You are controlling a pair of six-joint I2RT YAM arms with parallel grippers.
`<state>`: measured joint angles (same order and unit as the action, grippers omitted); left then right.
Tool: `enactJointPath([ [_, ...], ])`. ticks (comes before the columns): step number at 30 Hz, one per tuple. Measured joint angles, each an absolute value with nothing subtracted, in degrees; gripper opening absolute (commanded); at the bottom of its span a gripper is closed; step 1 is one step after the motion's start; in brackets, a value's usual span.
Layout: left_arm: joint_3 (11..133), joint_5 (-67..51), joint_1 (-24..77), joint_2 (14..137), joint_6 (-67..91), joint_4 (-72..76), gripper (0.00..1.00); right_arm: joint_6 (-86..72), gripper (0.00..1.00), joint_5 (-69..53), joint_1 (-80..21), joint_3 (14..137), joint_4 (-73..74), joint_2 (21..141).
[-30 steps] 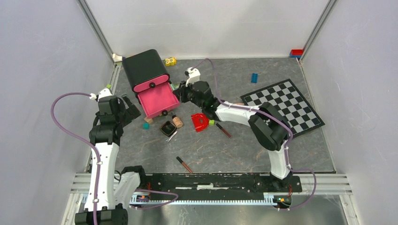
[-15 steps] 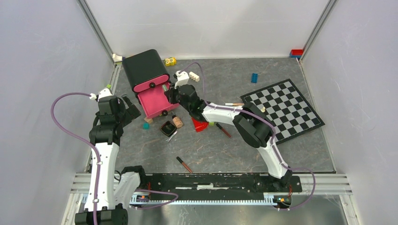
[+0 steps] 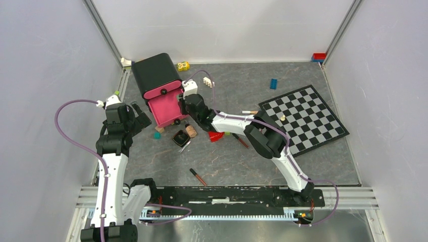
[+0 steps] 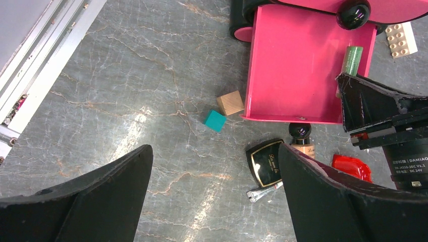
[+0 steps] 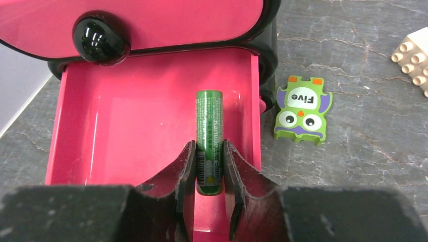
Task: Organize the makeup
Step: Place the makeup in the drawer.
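Low in the top view a dark tube (image 3: pixel 198 176) lies alone on the tabletop (image 3: pixel 227 161). Higher, left of centre, a compact (image 3: pixel 179 137) and a bottle (image 3: pixel 191 130) sit just beside each other, right below the front of the open pink drawer (image 3: pixel 169 107). Right of them is a red piece (image 3: pixel 216 135), with a second tube (image 3: pixel 240 139) just beyond it.

At mid-left the left tool (image 4: pixel 214 151) hangs with its fingers spread wide and nothing between them. In its own view it is above a teal block (image 4: pixel 215 121) and a wooden cube (image 4: pixel 230 102).

The right tool (image 5: pixel 209 151) reaches in over the drawer and pinches a green tube (image 5: pixel 209 116) lengthwise, close along the drawer's right wall. Whether the tube rests on the drawer floor I cannot tell. A green "Five" tile (image 5: pixel 302 108) lies just right of the drawer.

Further right, a pencil (image 3: pixel 249 112) lies at the left corner of the chessboard (image 3: pixel 304 118). In the upper left stands the black box (image 3: pixel 155 73) that the drawer slides out of.
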<state>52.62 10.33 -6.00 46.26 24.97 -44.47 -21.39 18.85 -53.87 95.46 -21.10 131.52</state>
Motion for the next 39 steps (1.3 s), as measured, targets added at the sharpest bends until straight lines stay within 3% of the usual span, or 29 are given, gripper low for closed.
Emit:
enactJointPath([
  [16, 52.5, 10.3, -6.0, 46.2, 25.0, -44.4, 1.00, -17.7, 0.32, 20.9, -54.4, 99.3, -18.5, 134.9],
  [23, 52.5, 10.3, -6.0, 46.2, 25.0, -44.4, 1.00, -17.5, 0.43, 20.8, -54.4, 99.4, -18.5, 134.9],
  [39, 52.5, 10.3, -6.0, 46.2, 25.0, -44.4, 1.00, -16.1, 0.44, 18.3, -54.5, 97.2, -20.6, 131.2],
])
